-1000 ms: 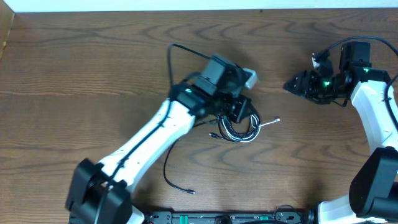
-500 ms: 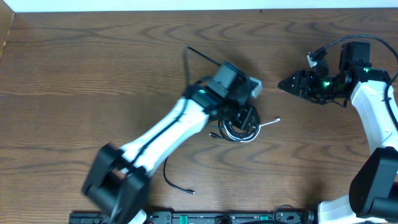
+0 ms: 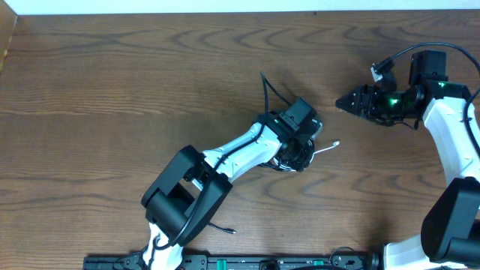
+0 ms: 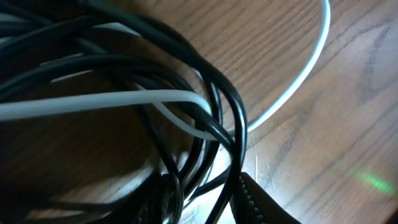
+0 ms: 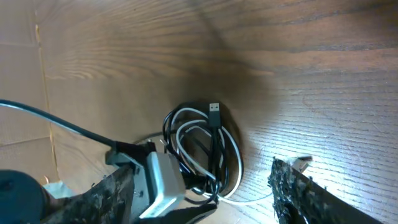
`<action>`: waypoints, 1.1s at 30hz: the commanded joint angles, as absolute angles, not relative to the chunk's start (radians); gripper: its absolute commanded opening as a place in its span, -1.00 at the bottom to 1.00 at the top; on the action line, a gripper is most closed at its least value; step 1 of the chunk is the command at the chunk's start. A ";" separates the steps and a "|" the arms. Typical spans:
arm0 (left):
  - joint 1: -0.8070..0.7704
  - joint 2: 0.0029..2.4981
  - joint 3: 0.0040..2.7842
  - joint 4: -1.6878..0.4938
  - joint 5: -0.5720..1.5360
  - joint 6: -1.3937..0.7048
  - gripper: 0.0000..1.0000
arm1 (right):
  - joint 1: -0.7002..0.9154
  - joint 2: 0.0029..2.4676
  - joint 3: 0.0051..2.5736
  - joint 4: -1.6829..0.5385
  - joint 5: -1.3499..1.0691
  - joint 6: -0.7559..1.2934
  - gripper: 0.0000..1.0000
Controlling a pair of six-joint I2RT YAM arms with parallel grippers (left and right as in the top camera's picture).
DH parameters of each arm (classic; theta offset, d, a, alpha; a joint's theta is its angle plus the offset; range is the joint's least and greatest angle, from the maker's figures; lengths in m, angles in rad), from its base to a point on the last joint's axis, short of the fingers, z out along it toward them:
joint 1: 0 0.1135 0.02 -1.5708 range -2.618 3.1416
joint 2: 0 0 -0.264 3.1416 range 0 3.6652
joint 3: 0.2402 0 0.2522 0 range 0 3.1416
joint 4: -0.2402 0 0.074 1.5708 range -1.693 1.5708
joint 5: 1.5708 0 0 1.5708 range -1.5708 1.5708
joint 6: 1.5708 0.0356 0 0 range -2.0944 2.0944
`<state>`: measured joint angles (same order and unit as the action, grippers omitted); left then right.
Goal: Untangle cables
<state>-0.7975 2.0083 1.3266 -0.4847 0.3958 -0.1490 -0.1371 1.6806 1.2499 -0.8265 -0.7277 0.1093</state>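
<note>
Two cables, black (image 5: pixel 214 134) and white (image 5: pixel 186 146), lie coiled together on the table (image 3: pixel 112 90).

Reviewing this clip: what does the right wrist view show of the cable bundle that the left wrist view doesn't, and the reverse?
Right wrist only: the whole coil with the black cable and its plug end lying on top, the left arm's white-cased head at the coil's edge, and the right pincer, open and apart from the cables.

Left wrist only: a close look at the crossing, where the white cable passes among black strands, and both ridged fingertips of the left pincer.

Both: black and white cables coiled together on the wooden table.
</note>
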 commanded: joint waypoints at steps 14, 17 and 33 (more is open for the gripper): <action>-0.820 2.050 1.346 -0.376 0.347 -0.155 -0.83 | -0.137 1.672 1.246 -0.831 -0.731 0.091 0.33; -0.804 1.977 1.362 -0.416 0.358 -0.155 -0.85 | -0.137 1.672 1.246 -0.831 -0.731 0.092 0.33; -0.606 1.492 1.364 -0.543 0.437 -0.249 -0.85 | -0.129 1.660 1.246 -0.694 -1.293 0.036 0.10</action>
